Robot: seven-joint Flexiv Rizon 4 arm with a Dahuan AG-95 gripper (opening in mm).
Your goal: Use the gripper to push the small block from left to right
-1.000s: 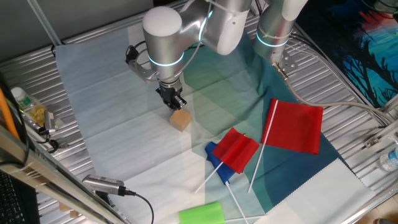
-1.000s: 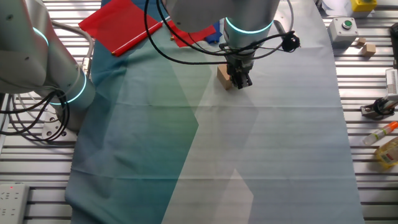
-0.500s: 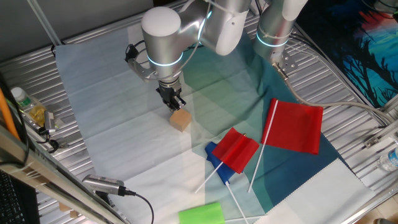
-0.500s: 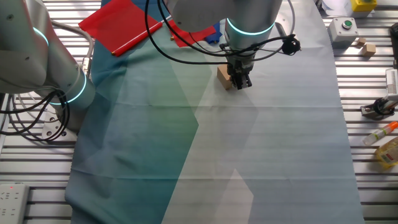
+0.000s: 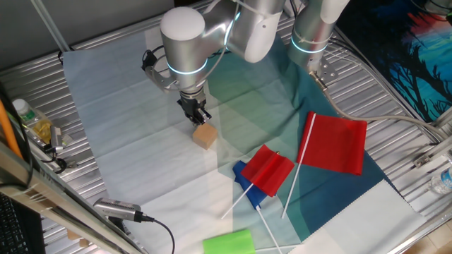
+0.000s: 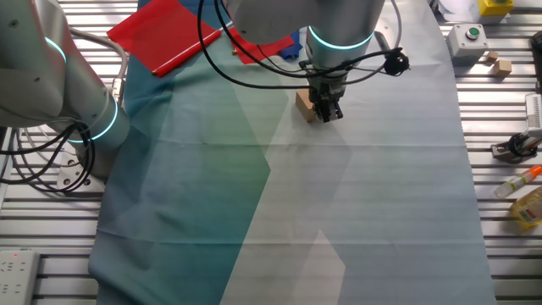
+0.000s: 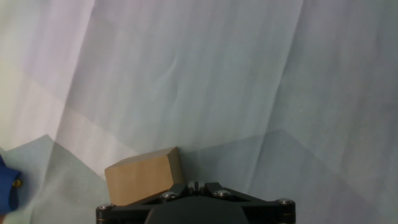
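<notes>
The slatted metal desk (image 5: 106,39) carries a pale-and-teal cloth (image 5: 134,148); on the cloth lie the block (image 5: 205,135), red flags (image 5: 332,144) and a green flag (image 5: 228,243).

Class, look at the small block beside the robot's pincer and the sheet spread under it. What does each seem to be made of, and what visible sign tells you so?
The small block looks like unfinished wood: light brown, matte, plain faces with crisp edges, though no grain is clear enough to be sure. The sheet under it looks like thin cloth or paper, pale and dull, marked by straight fold creases. The pincer beside the block appears matte black, metal or hard plastic.

small block (image 7: 142,180) partly behind end effector (image 7: 194,188), fingertips cropped
</notes>
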